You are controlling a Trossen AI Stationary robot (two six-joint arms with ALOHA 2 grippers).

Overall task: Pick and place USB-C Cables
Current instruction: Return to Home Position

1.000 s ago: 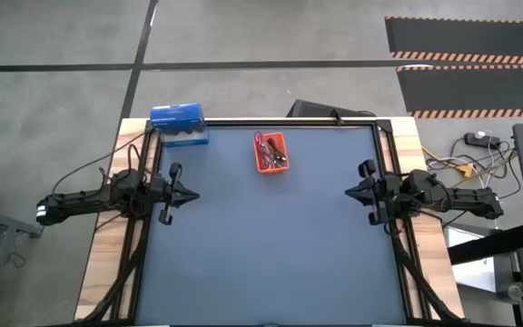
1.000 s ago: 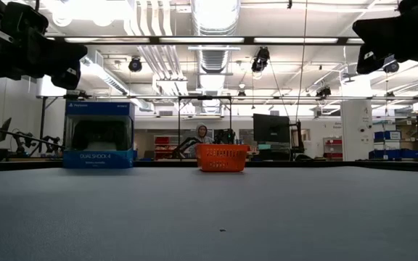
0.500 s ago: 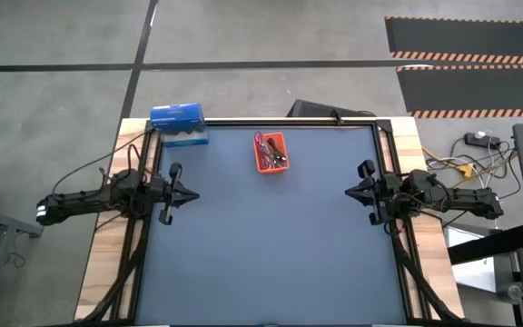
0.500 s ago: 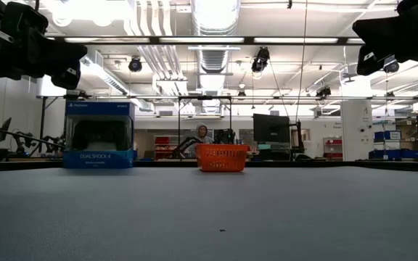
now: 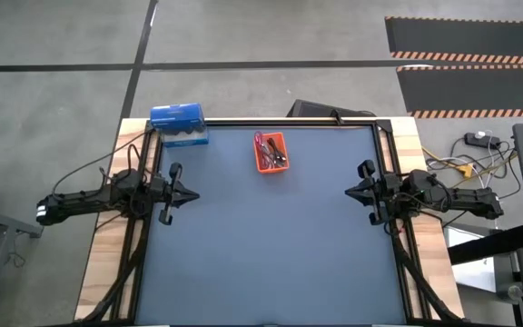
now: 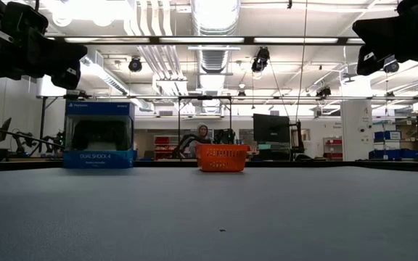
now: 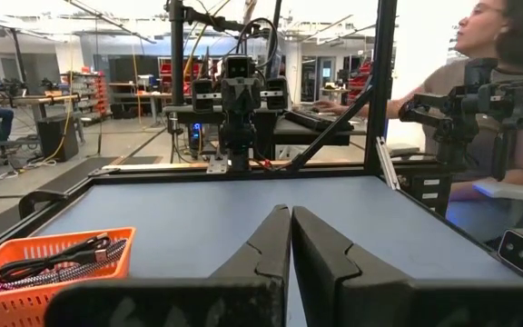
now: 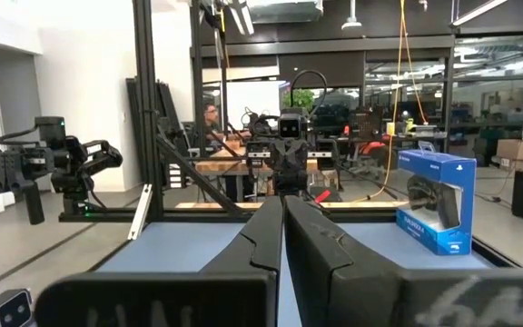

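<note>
Both are closed and empty: left gripper at 9 o'clock, right gripper at 3. At 12, the cables in the tray seem light, soft; best held mid-bundle.

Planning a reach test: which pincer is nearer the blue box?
Left. The left pincer sits close by the blue box on the table's left side; the right pincer waits far across, at the right side.

Left hand, fingers pressed together; right hand, likewise, facing it
</note>
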